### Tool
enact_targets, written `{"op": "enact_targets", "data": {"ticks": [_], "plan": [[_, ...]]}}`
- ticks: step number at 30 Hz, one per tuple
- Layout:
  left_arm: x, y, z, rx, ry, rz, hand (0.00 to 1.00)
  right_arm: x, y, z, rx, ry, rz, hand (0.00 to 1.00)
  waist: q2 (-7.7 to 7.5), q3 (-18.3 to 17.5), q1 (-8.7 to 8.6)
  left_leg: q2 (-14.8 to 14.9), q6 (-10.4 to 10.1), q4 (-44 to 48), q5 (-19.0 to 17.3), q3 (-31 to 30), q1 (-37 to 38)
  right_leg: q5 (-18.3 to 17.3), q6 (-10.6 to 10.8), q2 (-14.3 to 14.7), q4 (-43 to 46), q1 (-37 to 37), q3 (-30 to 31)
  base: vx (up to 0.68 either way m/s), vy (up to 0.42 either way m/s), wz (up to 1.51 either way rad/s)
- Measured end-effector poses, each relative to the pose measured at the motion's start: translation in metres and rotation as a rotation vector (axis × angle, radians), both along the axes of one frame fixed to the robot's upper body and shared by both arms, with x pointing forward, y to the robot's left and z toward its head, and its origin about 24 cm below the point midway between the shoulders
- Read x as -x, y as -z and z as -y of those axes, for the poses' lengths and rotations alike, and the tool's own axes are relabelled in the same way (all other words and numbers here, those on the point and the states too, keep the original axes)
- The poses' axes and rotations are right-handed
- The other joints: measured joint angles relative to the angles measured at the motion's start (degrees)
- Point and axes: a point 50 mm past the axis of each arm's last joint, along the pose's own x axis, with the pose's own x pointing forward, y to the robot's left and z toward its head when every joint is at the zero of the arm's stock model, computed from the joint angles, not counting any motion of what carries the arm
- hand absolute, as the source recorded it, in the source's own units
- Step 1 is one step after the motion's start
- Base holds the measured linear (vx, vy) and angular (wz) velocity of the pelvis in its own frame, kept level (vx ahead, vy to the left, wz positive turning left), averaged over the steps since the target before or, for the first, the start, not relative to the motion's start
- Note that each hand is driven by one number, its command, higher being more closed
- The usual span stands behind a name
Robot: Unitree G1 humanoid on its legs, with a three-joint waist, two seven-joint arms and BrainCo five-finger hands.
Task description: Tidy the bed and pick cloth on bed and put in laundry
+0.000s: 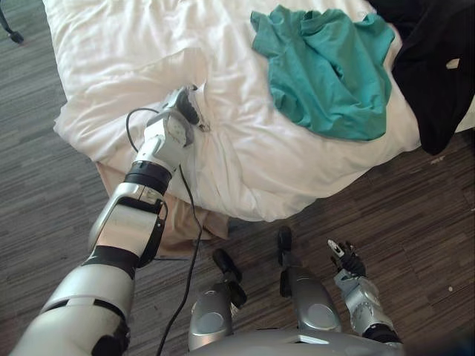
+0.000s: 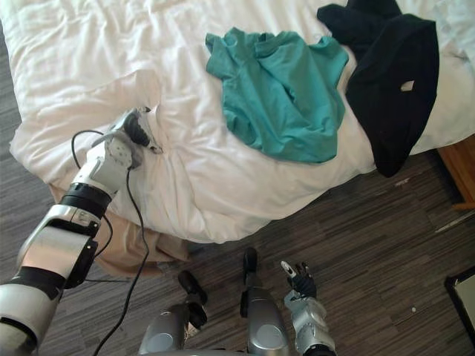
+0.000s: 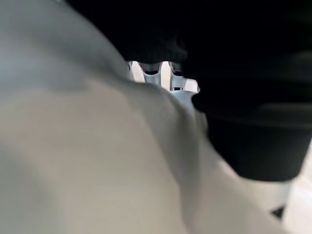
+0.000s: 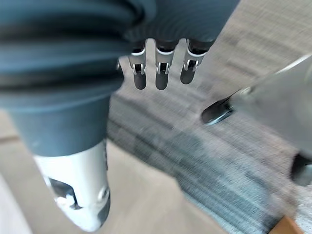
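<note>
Lying on the bed (image 1: 119,44): teal shirt (image 1: 326,70), crumpled; black garment (image 2: 390,81) just beside it, draped over the edge. Left hand (image 1: 180,111) sunk in a white duvet (image 1: 252,156) fold, grip impossible to tell. Right hand (image 1: 347,261) low above the floor (image 1: 415,215), fingers loose, holding nothing.

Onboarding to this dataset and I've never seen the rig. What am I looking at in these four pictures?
It is a humanoid robot with two arms, each ending in a robot hand. The two wide pictures come from a stereo camera on its head, looking down. The two close-up pictures come from a camera on each wrist. Below the robot is white bedding, with a teal shirt and a black garment lying on it. The left robot hand sits in a fold of the bedding near its edge; whether it grips the cloth is hidden. The right robot hand hangs low over the floor, open and holding nothing.
</note>
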Motion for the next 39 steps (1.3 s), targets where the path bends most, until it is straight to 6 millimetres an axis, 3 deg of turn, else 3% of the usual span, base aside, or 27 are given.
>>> {"op": "enact_targets", "data": {"ticks": [3,7,12,15,17,21,23,24,27,32,37,39], "plan": [[0.0,-0.011,-0.008,-0.008,-0.019,0.024,1.0,-0.004,-0.003,0.003,0.014,-0.009,0.01,0.0,0.17,0.77,-0.25,-0.05,0.21,-0.1,0.58,-0.65,-0.52,0.27,0.22,-0.12,0.0,-0.42,-0.13,-0.04,0.011,0.07],[0.002,-0.009,-0.015,0.067,0.006,0.059,1.0,-0.003,-0.003,0.008,0.029,-0.01,0.008,0.0,0.44,1.03,-0.31,-0.2,0.42,-0.87,2.02,-1.17,0.12,0.27,0.23,-0.18,0.0,0.2,-0.92,-0.01,0.013,0.1],[0.02,0.03,-0.021,0.207,0.073,0.077,1.0,0.008,0.003,0.011,0.059,-0.016,-0.031,0.0,1.18,0.93,-0.04,-0.17,0.42,-0.98,2.34,-3.62,2.52,-0.08,0.38,-0.44,-0.32,4.08,-3.77,0.02,0.019,0.24],[0.044,0.063,-0.027,0.3,0.097,0.062,1.0,0.027,0.014,0.014,0.078,-0.013,-0.11,0.0,1.67,0.61,0.66,-0.42,0.39,-0.9,2.33,-5.11,4.69,-1.64,0.43,-1.03,-0.33,7.46,-6.27,0.04,0.018,0.36],[0.07,0.093,-0.038,0.376,0.076,0.026,1.0,0.049,0.022,0.019,0.087,0.016,-0.177,0.0,2.84,-0.88,1.91,-0.49,-0.07,-1.04,1.99,-6.15,6.3,-3.3,0.4,-1.22,-0.2,9.75,-7.76,0.05,-0.008,0.3],[0.144,0.163,-0.067,0.546,-0.096,-0.1,1.0,0.092,0.037,0.027,0.096,0.055,-0.322,0.0,5.92,-6.52,4.38,-0.45,-0.48,-2.06,1.72,-9.28,8.46,-6.16,0.53,-1.23,0.06,13.27,-11.45,0.08,-0.018,0.37],[0.184,0.19,-0.075,0.616,-0.201,-0.144,1.0,0.11,0.043,0.025,0.126,0.02,-0.398,0.0,6.13,-9.6,5.68,-0.41,-0.79,-2.33,1.5,-11.14,9.47,-7.18,0.94,-1.2,0.01,15.28,-13.07,0.1,-0.004,0.46],[0.194,0.197,-0.075,0.637,-0.23,-0.15,0.0,0.115,0.044,0.024,0.129,0.013,-0.413,0.0,6.03,-10.53,6.15,-0.42,-0.81,-2.46,1.48,-11.75,9.57,-7.38,1.03,-1.19,-0.05,15.75,-13.58,0.07,-0.002,0.39],[0.245,0.236,-0.065,0.798,-0.447,-0.179,0.0,0.121,0.048,0.018,0.134,-0.006,-0.452,0.0,3.9,-13.63,7.95,-0.59,-0.89,-3.08,1.44,-13.79,11.07,-7.84,1.22,-1.07,-1.06,18.42,-15.48,0.08,-0.014,0.3],[0.286,0.276,-0.056,0.972,-0.767,-0.173,0.0,0.136,0.056,0.011,0.08,0.011,-0.537,0.0,2.15,-14.85,8.02,-1.02,-0.99,-3.57,1.33,-15.8,13.28,-8.93,1.68,-1.2,-1.26,21.33,-17.09,0.02,-0.009,0.17],[0.313,0.3,-0.059,1.067,-0.978,-0.166,0.0,0.156,0.061,0.017,-0.016,0.14,-0.624,0.0,3.05,-15.55,7.11,-1.38,-1.16,-3.64,0.94,-16.8,14.59,-9.97,2.17,-1.61,-1.11,22.66,-18.46,0.02,-0.004,0.07],[0.347,0.319,-0.065,1.09,-1.18,-0.277,0.0,0.165,0.062,0.02,-0.067,0.226,-0.653,0.0,4.05,-15.95,6.65,-1.35,-1.17,-3.64,0.93,-16.77,15.02,-10.18,2.21,-1.64,-1.0,22.98,-18.46,0.05,-0.007,0.0]]}}
